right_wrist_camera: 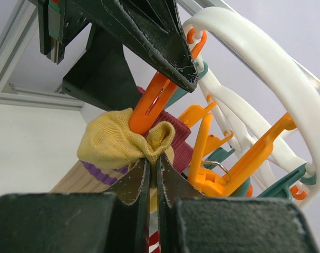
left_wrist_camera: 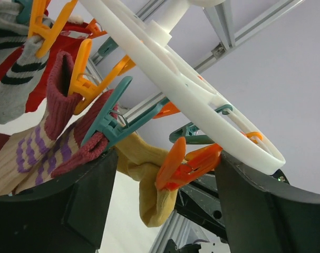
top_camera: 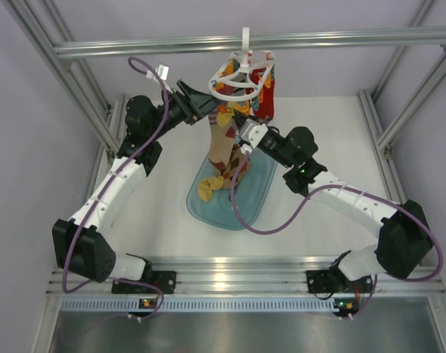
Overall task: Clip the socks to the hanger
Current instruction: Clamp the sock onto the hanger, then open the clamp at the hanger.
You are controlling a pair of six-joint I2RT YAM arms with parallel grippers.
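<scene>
The white round hanger [top_camera: 237, 82] hangs by its hook from the top bar, with several socks clipped under it. A red sock dangles below. My right gripper [right_wrist_camera: 153, 161] is shut on the bunched cuff of a yellow sock [right_wrist_camera: 107, 139], just beneath the orange clip [right_wrist_camera: 149, 108] that bites it. My left gripper [left_wrist_camera: 165, 200] is open, its fingers [left_wrist_camera: 70, 211] wide on either side of that orange clip [left_wrist_camera: 186, 163] and the yellow sock [left_wrist_camera: 149, 190]. In the top view both grippers meet under the hanger's left side.
A translucent blue tray [top_camera: 245, 209] lies on the table below the hanger, with a yellow sock [top_camera: 208, 190] in it. The aluminium frame bar [top_camera: 340, 40] runs across the top. A striped sock [left_wrist_camera: 12, 79] and a teal clip [left_wrist_camera: 109, 124] crowd the left gripper.
</scene>
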